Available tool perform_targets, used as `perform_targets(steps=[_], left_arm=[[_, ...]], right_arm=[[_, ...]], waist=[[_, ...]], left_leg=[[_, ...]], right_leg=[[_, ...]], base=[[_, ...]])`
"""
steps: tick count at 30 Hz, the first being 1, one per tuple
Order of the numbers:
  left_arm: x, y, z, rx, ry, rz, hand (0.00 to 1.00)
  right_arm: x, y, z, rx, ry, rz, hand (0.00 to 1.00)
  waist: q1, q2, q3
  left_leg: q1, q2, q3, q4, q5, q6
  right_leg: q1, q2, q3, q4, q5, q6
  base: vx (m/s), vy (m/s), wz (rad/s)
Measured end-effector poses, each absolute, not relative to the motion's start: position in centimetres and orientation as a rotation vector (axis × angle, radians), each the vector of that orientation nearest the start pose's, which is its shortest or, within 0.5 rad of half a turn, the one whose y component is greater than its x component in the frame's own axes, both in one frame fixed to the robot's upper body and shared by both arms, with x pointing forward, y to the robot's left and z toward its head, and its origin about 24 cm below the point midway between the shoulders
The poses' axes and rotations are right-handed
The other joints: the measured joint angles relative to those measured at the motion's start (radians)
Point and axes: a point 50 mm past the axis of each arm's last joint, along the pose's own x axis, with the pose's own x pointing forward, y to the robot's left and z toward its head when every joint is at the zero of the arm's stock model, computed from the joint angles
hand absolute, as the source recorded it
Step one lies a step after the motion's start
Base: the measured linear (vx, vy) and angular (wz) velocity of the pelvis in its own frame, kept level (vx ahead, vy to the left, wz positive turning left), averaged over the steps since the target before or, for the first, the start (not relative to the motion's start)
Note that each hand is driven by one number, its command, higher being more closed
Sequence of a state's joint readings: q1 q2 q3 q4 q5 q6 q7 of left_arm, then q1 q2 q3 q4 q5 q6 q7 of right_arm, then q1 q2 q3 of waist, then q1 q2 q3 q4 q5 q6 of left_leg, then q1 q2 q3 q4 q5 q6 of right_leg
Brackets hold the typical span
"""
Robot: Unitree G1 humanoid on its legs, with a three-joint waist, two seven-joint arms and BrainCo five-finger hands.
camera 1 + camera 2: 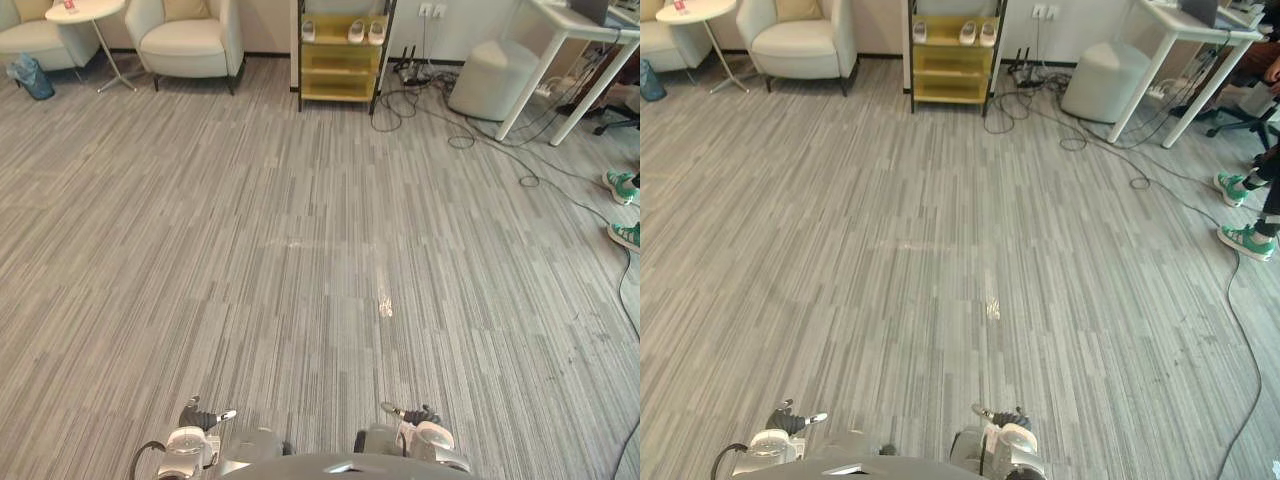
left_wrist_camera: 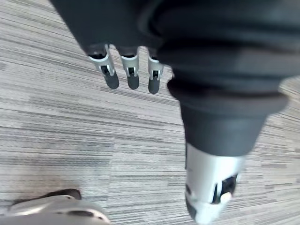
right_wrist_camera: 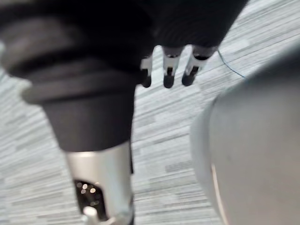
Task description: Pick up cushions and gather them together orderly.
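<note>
Cushions point(image 1: 187, 8) sit on armchairs point(image 1: 190, 45) far ahead-left, nearer my left hand point(image 2: 132, 77); it and my right hand point(image 3: 168, 77) hang straight-fingered, holding nothing.

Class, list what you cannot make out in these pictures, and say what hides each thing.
Left eye view: the tan cushion on the armchair is cut off by the top edge.
Right eye view: the wearer of the green shoes is mostly cut off by the right edge.
Left eye view: the pale items on the yellow shelf are too small to identify.
</note>
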State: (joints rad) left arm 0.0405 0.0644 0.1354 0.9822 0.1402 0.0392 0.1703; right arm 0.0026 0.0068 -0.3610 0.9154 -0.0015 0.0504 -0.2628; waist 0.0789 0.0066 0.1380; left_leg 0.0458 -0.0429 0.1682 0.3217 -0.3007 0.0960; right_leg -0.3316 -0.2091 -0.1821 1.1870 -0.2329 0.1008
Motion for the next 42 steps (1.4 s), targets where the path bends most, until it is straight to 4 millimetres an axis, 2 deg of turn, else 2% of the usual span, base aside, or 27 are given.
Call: perform_targets(steps=[1, 4, 6, 7, 9, 10, 12, 14, 15, 16, 17, 18, 19, 22, 25, 27, 28, 30, 34, 35, 36, 37, 38, 39, 40, 41, 42], left_arm=[[12.2, 20.0, -15.1, 0.202, 1.048, 0.252, 0.00], [12.5, 19.5, -15.1, 0.187, 1.040, 0.248, 0.00], [12.4, 18.9, -15.3, 0.167, 1.051, 0.245, 0.00], [12.3, 18.7, -15.4, 0.159, 1.060, 0.248, 0.00], [11.9, 18.6, -15.7, 0.139, 1.085, 0.256, 0.00], [12.0, 17.9, -15.8, 0.126, 1.094, 0.238, 0.00], [11.9, 17.0, -16.0, 0.110, 1.106, 0.220, 0.00], [11.7, 16.5, -16.1, 0.092, 1.111, 0.220, 0.00], [11.7, 16.5, -16.0, 0.087, 1.108, 0.226, 0.00], [11.8, 16.6, -16.0, 0.084, 1.105, 0.230, 0.00], [12.0, 16.7, -15.9, 0.075, 1.090, 0.240, 0.00], [12.0, 17.1, -15.7, 0.077, 1.070, 0.245, 0.00], [12.1, 17.2, -15.6, 0.080, 1.059, 0.246, 0.00], [12.1, 18.3, -15.4, 0.125, 1.042, 0.239, 0.00], [11.3, 18.6, -15.5, 0.132, 1.060, 0.247, 0.00], [10.7, 18.7, -15.7, 0.143, 1.079, 0.245, 0.00], [9.8, 18.9, -16.0, 0.157, 1.109, 0.234, 0.00], [10.1, 19.5, -15.8, 0.173, 1.098, 0.243, 0.00], [9.9, 20.0, -15.8, 0.147, 1.104, 0.278, 0.00], [9.4, 20.0, -15.9, 0.141, 1.115, 0.285, 0.00], [8.8, 20.1, -16.0, 0.146, 1.131, 0.284, 0.00], [8.1, 20.5, -16.1, 0.165, 1.152, 0.280, 0.00], [7.9, 20.7, -16.2, 0.179, 1.159, 0.274, 0.00], [7.9, 20.8, -16.1, 0.186, 1.162, 0.272, 0.00], [7.8, 20.9, -16.1, 0.190, 1.165, 0.272, 0.00], [7.7, 20.9, -16.1, 0.189, 1.166, 0.274, 0.00], [7.9, 20.9, -16.1, 0.182, 1.158, 0.284, 0.00]], right_arm=[[13.4, -21.2, -14.2, 0.046, 0.974, -0.577, 0.00], [13.3, -21.4, -14.2, 0.042, 0.981, -0.579, 0.00], [13.5, -21.7, -14.1, 0.048, 0.980, -0.592, 0.00], [13.6, -21.7, -14.1, 0.059, 0.981, -0.598, 0.00], [13.7, -21.7, -14.1, 0.067, 0.982, -0.601, 0.00], [14.1, -22.1, -14.0, 0.058, 0.972, -0.602, 0.00], [14.5, -22.6, -13.7, 0.056, 0.955, -0.600, 0.00], [14.4, -23.0, -13.7, 0.052, 0.958, -0.600, 0.00], [14.1, -23.1, -13.9, 0.053, 0.970, -0.598, 0.00], [14.1, -23.2, -13.9, 0.050, 0.972, -0.597, 0.00], [13.7, -23.5, -14.0, 0.038, 0.981, -0.599, 0.00], [13.0, -23.7, -14.3, 0.020, 1.015, -0.593, 0.00], [12.8, -23.7, -14.4, 0.013, 1.025, -0.590, 0.00], [12.4, -23.4, -14.8, -0.010, 1.078, -0.558, 0.00], [12.0, -23.4, -15.0, 0.001, 1.100, -0.570, 0.00], [12.0, -23.2, -15.0, 0.000, 1.099, -0.575, 0.00], [12.2, -22.7, -15.1, 0.002, 1.097, -0.560, 0.00], [12.4, -21.8, -15.2, 0.022, 1.092, -0.553, 0.00], [12.9, -21.7, -14.9, 0.023, 1.068, -0.551, 0.00], [12.9, -21.8, -14.9, 0.021, 1.063, -0.553, 0.00], [12.8, -21.8, -14.9, 0.021, 1.065, -0.552, 0.00], [12.3, -21.6, -15.1, 0.024, 1.080, -0.554, 0.00], [11.6, -21.5, -15.3, 0.026, 1.096, -0.556, 0.00], [11.3, -21.5, -15.4, 0.035, 1.098, -0.564, 0.00], [11.0, -21.9, -15.3, 0.036, 1.091, -0.580, 0.00], [10.8, -22.1, -15.3, 0.038, 1.086, -0.591, 0.00], [10.7, -22.2, -15.2, 0.044, 1.074, -0.599, 0.00]], waist=[[-0.003, 0.000, 0.005], [-0.006, 0.000, 0.007], [-0.023, 0.011, 0.012], [-0.034, 0.006, 0.017], [-0.039, 0.005, 0.027], [-0.043, 0.026, 0.029], [-0.044, 0.057, 0.025], [-0.038, 0.088, 0.009], [-0.048, 0.108, 0.011], [-0.049, 0.116, 0.016], [-0.046, 0.130, 0.025], [-0.027, 0.139, 0.034], [-0.021, 0.142, 0.037], [-0.007, 0.134, 0.039], [0.024, 0.125, 0.046], [0.033, 0.119, 0.049], [0.055, 0.099, 0.047], [0.056, 0.064, 0.043], [0.077, 0.054, 0.039], [0.082, 0.052, 0.029], [0.082, 0.038, 0.020], [0.072, 0.015, 0.008], [0.068, 0.004, 0.003], [0.062, -0.004, 0.000], [0.049, -0.005, 0.003], [0.042, 0.000, 0.006], [0.033, 0.001, 0.006]], left_leg=[[0.046, 0.012, -0.006, -0.023, -0.013, -0.016], [0.109, 0.044, -0.013, -0.069, -0.032, -0.051], [0.156, 0.084, -0.020, -0.108, -0.049, -0.088], [0.190, 0.099, -0.025, -0.152, -0.056, -0.106], [0.269, 0.121, -0.038, -0.203, -0.082, -0.105], [0.279, 0.141, -0.066, -0.192, -0.067, -0.107], [0.273, 0.182, -0.135, -0.111, -0.049, -0.116], [0.228, 0.220, -0.175, 0.006, -0.029, -0.130], [0.120, 0.253, -0.240, 0.268, 0.075, -0.142], [0.087, 0.263, -0.255, 0.347, 0.126, -0.142], [0.019, 0.295, -0.256, 0.515, 0.296, -0.148], [-0.081, 0.354, -0.199, 0.764, 0.280, -0.119], [-0.118, 0.366, -0.174, 0.839, 0.240, -0.103], [-0.286, 0.290, -0.109, 0.872, 0.114, -0.104], [-0.381, 0.201, -0.087, 0.585, 0.038, -0.111], [-0.372, 0.145, -0.094, 0.246, 0.094, -0.138], [-0.315, 0.108, -0.063, 0.077, 0.236, -0.101], [-0.314, 0.070, -0.055, 0.050, 0.236, -0.084], [-0.297, 0.041, -0.042, 0.111, 0.150, -0.022], [-0.281, 0.036, -0.040, 0.104, 0.118, -0.019], [-0.251, 0.025, -0.029, 0.075, 0.092, -0.021], [-0.214, 0.001, -0.031, 0.049, 0.089, -0.024], [-0.193, -0.013, -0.039, 0.040, 0.084, -0.021], [-0.167, -0.025, -0.055, 0.040, 0.079, -0.012], [-0.125, -0.038, -0.078, 0.034, 0.070, -0.003], [-0.096, -0.042, -0.089, 0.023, 0.066, 0.002], [-0.047, -0.044, -0.118, 0.000, 0.063, 0.004]], right_leg=[[-0.039, 0.001, -0.029, -0.115, -0.017, -0.027], [-0.053, 0.009, -0.077, -0.491, 0.000, -0.044], [-0.058, 0.037, -0.059, -0.810, 0.112, -0.033], [-0.054, 0.043, -0.036, -0.992, 0.208, -0.001], [-0.051, 0.054, -0.013, -0.996, 0.329, 0.016], [-0.080, 0.067, -0.008, -0.907, 0.326, 0.010], [-0.111, 0.091, -0.016, -0.760, 0.271, -0.065], [-0.105, 0.116, -0.043, -0.708, 0.202, -0.081], [-0.042, 0.135, -0.089, -0.696, 0.144, -0.102], [-0.013, 0.142, -0.103, -0.703, 0.131, -0.106], [0.061, 0.168, -0.119, -0.733, 0.104, -0.120], [0.159, 0.207, -0.118, -0.783, 0.077, -0.146], [0.200, 0.219, -0.116, -0.808, 0.072, -0.149], [0.361, 0.226, -0.089, -0.942, 0.066, -0.143], [0.460, 0.207, -0.051, -1.021, 0.076, -0.105], [0.497, 0.188, -0.030, -1.040, 0.055, -0.072], [0.521, 0.167, 0.021, -1.045, 0.025, -0.052], [0.534, 0.163, 0.050, -1.104, 0.062, -0.077], [0.577, 0.129, 0.085, -1.113, 0.116, -0.041], [0.549, 0.126, 0.108, -1.032, 0.099, -0.016], [0.471, 0.105, 0.127, -0.853, 0.056, 0.048], [0.336, 0.077, 0.150, -0.555, 0.063, 0.149], [0.271, 0.067, 0.157, -0.396, 0.083, 0.195], [0.213, 0.058, 0.150, -0.250, 0.087, 0.192], [0.169, 0.039, 0.105, -0.142, 0.073, 0.160], [0.148, 0.026, 0.071, -0.103, 0.057, 0.119], [0.116, 0.007, 0.007, -0.086, 0.019, 0.046]], base=[[0.24, -0.143, 0.11], [0.24, -0.182, 0.08], [0.43, -0.255, 0.04], [0.58, -0.340, 0.05], [0.51, -0.289, 0.02], [0.53, -0.328, 0.06], [0.52, -0.342, 0.09], [0.49, -0.272, 0.18], [0.63, -0.324, 0.40], [0.73, -0.330, 0.48], [0.52, -0.152, 0.18], [0.51, -0.128, 0.05], [0.40, -0.072, -0.09], [0.49, -0.020, -0.20], [0.42, 0.103, -0.39], [0.49, 0.201, -0.36], [0.43, 0.173, -0.29], [0.43, 0.130, 0.03], [0.36, 0.141, 0.10], [0.25, 0.148, -0.19], [0.24, 0.126, -0.14], [0.32, 0.120, 0.00], [0.29, 0.076, 0.27], [0.32, 0.049, 0.48], [0.25, 0.025, 0.54], [0.36, 0.015, 0.69], [0.30, -0.026, 0.85]])
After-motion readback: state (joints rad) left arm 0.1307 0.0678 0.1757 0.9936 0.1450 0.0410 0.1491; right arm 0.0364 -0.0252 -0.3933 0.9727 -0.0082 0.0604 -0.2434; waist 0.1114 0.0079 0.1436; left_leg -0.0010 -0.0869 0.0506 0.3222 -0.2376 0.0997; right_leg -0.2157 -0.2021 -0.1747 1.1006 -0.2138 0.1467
